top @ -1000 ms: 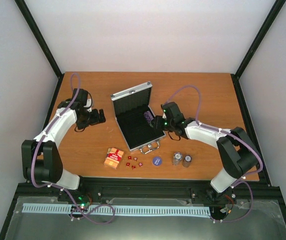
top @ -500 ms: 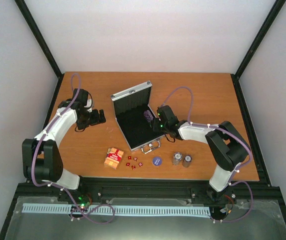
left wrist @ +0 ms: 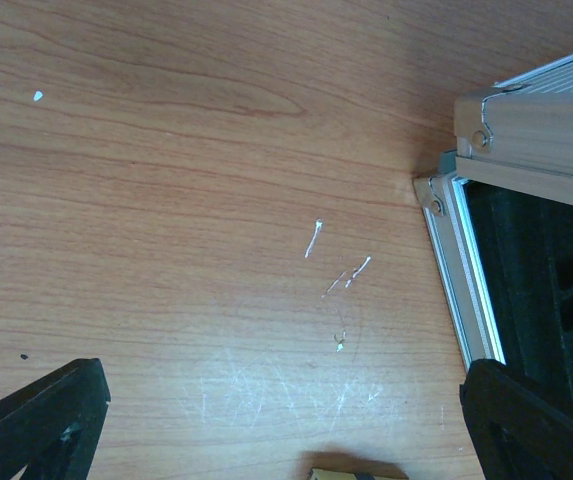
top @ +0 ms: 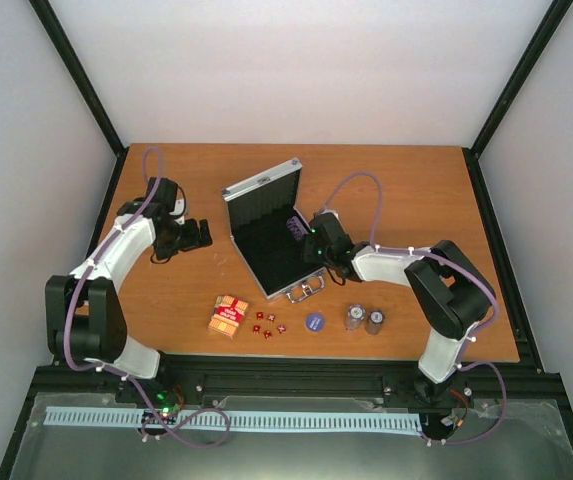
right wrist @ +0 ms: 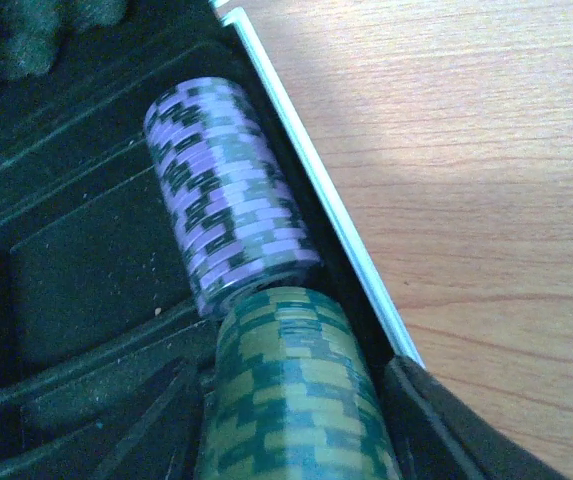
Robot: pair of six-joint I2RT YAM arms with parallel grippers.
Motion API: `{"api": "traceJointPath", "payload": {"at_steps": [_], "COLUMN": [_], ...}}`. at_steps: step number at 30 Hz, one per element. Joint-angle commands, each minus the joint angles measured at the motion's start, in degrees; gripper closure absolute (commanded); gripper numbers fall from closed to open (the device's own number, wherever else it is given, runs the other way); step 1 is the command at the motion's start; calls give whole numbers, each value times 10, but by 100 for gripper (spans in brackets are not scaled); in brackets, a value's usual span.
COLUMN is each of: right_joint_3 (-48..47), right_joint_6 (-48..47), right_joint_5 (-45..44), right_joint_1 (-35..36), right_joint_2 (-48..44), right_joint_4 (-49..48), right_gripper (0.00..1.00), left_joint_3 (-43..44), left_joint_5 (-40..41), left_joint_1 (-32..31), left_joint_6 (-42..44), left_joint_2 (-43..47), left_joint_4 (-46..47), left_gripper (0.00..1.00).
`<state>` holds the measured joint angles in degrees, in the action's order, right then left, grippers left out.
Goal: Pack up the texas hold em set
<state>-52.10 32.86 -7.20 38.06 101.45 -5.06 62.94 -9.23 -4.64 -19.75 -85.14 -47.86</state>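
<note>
Nearest you, along the front of the wooden table (top: 416,190), lie the red-orange card box (top: 229,315), the tiny red dice (top: 269,324), the blue-purple disc (top: 314,321) and two upright chip stacks (top: 354,318). Beyond them the small silver aluminium case (top: 266,252) stands open, its lid raised at the far side. Your right gripper (top: 306,240) reaches over its right edge. A green chip stack (right wrist: 286,390) lies between its fingers, end to end with a purple chip stack (right wrist: 228,195) in the black lining, but you cannot tell whether the pads press it. Your left gripper (left wrist: 286,420) hovers left of the case, fingers spread wide around nothing.
</note>
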Motion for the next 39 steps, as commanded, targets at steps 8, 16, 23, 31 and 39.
{"api": "traceJointPath", "payload": {"at_steps": [8, 16, 23, 31, 39], "right_joint_3": [-39, -84, -134, -75, -21], "right_joint_6": [-23, -43, -54, -47, -35], "right_joint_5": [-40, -70, -75, 3, 42], "right_joint_1": [13, 17, 20, 62, 65], "right_joint_2": [-25, -60, -80, -156, -191], "right_joint_4": [29, 165, 449, 621, 640], "right_gripper": [36, 20, 12, 16, 16], "left_joint_3": [16, 21, 29, 22, 18], "left_joint_5": [0, 1, -2, -6, -23], "left_joint_1": [-3, -3, -3, -3, -3], "left_joint_6": [-4, -4, -7, -7, -10], "left_joint_2": [-6, -6, -5, -2, -2], "left_joint_4": [0, -4, -3, 3, 9], "left_gripper": [0, 0, 0, 0, 0]}}
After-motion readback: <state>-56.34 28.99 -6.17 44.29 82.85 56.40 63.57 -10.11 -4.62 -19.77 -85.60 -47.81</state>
